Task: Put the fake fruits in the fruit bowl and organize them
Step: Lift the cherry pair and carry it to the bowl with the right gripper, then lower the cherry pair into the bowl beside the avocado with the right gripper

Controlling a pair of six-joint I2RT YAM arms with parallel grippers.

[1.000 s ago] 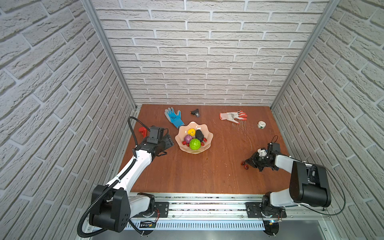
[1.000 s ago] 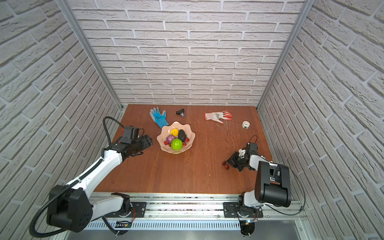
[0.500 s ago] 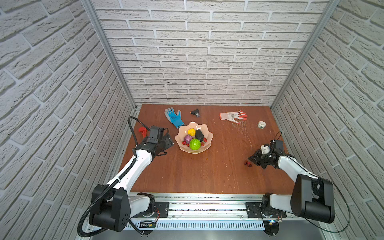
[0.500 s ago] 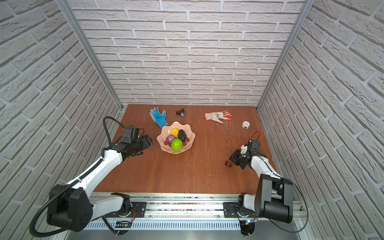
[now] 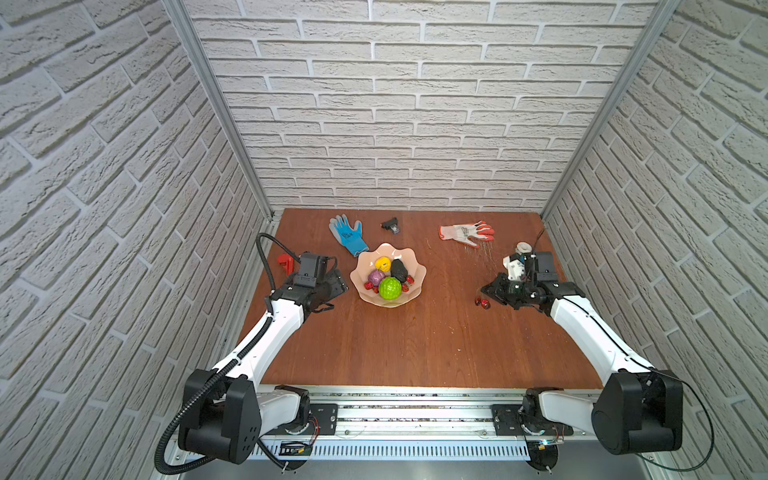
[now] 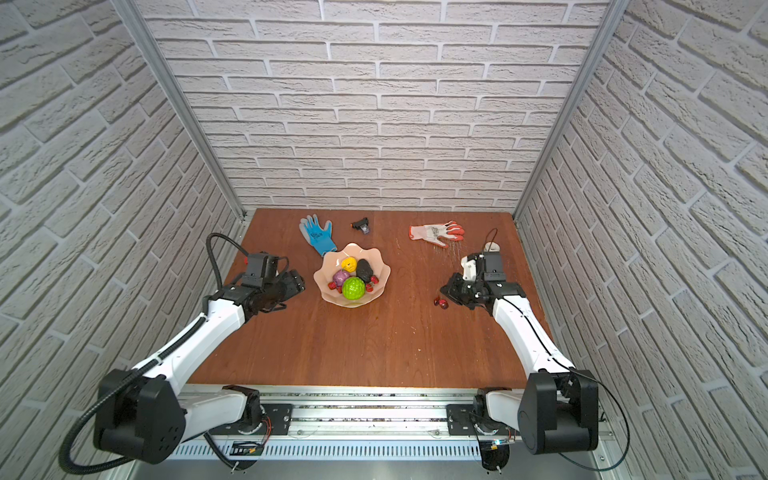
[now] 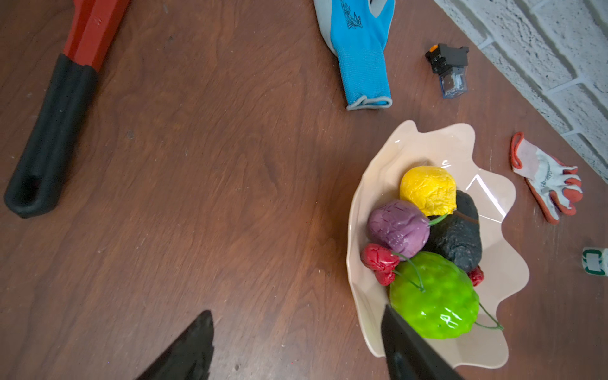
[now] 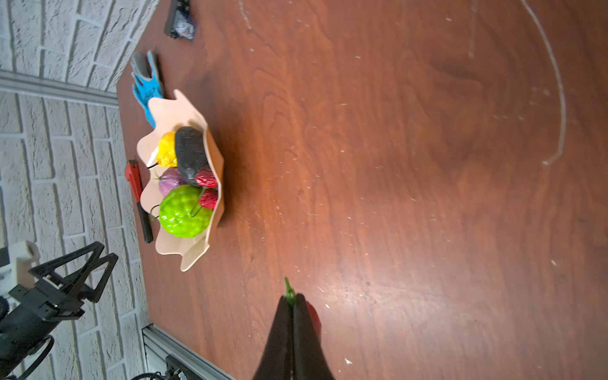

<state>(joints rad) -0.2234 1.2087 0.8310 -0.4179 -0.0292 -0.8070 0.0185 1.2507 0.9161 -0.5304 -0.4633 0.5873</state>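
wooden tabletop is lying under the left gripper, fingers parted — right gripper is pinching a half-hidden, green-stemmed cherry.

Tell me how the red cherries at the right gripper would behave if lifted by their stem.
The cherries look tiny, so probably very light. The right gripper is shut on a thin green stem, which likely bends, so they may dangle and swing. Their round shape suggests they could roll if dropped.

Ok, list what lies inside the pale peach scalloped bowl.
Visible: yellow round fruit, purple round fruit, black wrinkled avocado, bumpy green ball, red cherries. Anything beneath them is hidden.
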